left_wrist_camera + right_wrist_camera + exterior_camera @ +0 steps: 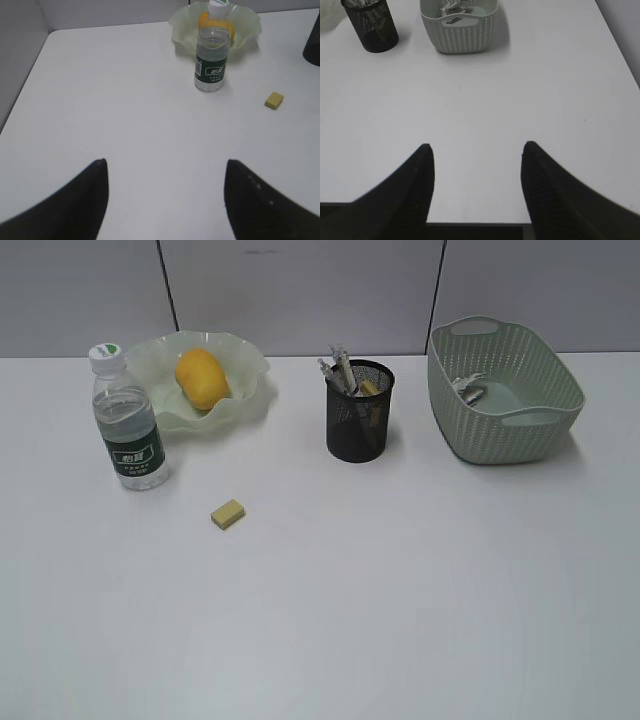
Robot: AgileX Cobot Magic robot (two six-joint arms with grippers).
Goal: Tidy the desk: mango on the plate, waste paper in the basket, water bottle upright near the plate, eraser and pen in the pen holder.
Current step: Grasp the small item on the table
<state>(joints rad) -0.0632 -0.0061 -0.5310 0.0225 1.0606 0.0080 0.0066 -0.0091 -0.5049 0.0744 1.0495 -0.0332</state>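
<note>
Hovering high over bare table [125, 100], the left gripper [165, 172] spreads its fingers [85, 200] wide and empty, facing the upright water bottle [212, 55] before the plate [250, 25] holding the mango [202, 378]; the eraser [274, 100] lies loose nearby; the right gripper [477, 155] likewise gapes empty, pointing toward pen holder [370, 25] and basket [465, 32].

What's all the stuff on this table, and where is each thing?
desk: one, white, under everything.
plate: one, pale green, back left.
mango: one, yellow-orange, in the plate.
water bottle: one, clear with green label, upright beside the plate.
eraser: one, yellow, loose on the desk.
pen holder: one, black mesh, centre back, pens inside.
basket: one, sage green, back right.
waste paper: one, white, in the basket.
left claw: open, empty.
right claw: open, empty.
</note>
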